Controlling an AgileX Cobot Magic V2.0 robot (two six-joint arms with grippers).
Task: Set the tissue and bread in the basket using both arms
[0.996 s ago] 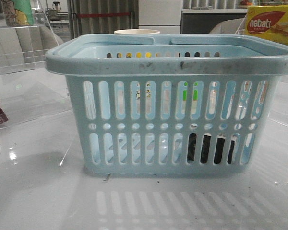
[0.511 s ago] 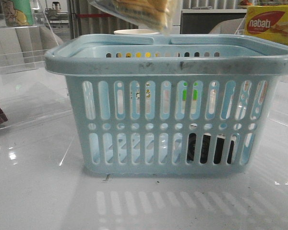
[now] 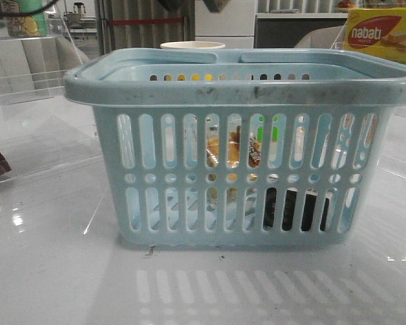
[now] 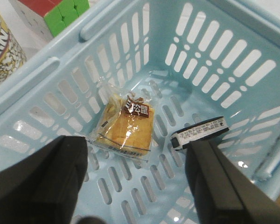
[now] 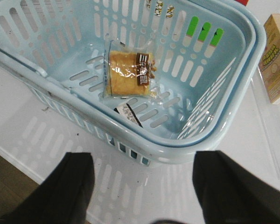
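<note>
Nearest the front camera, the basket (image 3: 240,145) was seen standing on the glossy white desk (image 3: 54,271), and through its slotted front wall the bread (image 3: 233,152) and the black tissue (image 3: 294,210) were glimpsed inside. On the basket floor the bread (image 4: 126,128) was found lying just beside the tissue (image 4: 200,134), apart from it. Above the basket, the left pincer (image 4: 135,186) and the right pincer (image 5: 142,186) were each held spread wide with nothing gripped, and beyond the basket a yellow nabati box (image 3: 382,34) was seen.

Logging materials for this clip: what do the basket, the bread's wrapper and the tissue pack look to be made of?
The basket: moulded light-blue plastic, smooth, with slotted walls and a scuffed rim. The bread: its wrapper looks like thin clear plastic film, crinkled and glinting. The tissue: a black pack with a white printed edge label; probably a soft film wrap, though the look leaves that open.
</note>
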